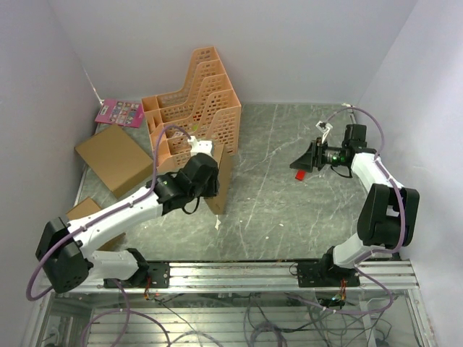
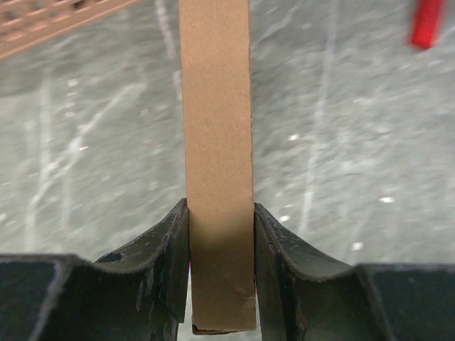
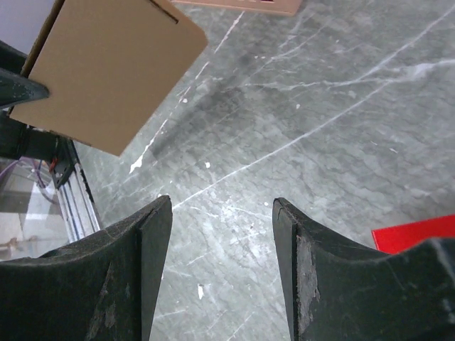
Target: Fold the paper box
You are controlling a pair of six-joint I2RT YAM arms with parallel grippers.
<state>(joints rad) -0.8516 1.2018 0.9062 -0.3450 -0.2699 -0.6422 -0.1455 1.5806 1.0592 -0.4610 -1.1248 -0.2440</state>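
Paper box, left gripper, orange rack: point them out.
paper box point(image 2: 217, 128): left wrist view, panel face.
left gripper point(image 2: 220, 217): left wrist view, midway between fingertips.
orange rack point(image 1: 217, 119): top external view, lattice side wall.

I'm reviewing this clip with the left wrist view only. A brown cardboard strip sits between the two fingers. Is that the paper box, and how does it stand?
Observer: Yes, you see one edge of the paper box. In the top view the left hand holds it upright, on edge, close beside the orange rack.
Operator: Is the right hand helping?
Observer: No. The right hand is open and empty, well apart from the box.
Operator: And the red blur at my top right?
Observer: A small red object lying on the table next to the right hand.
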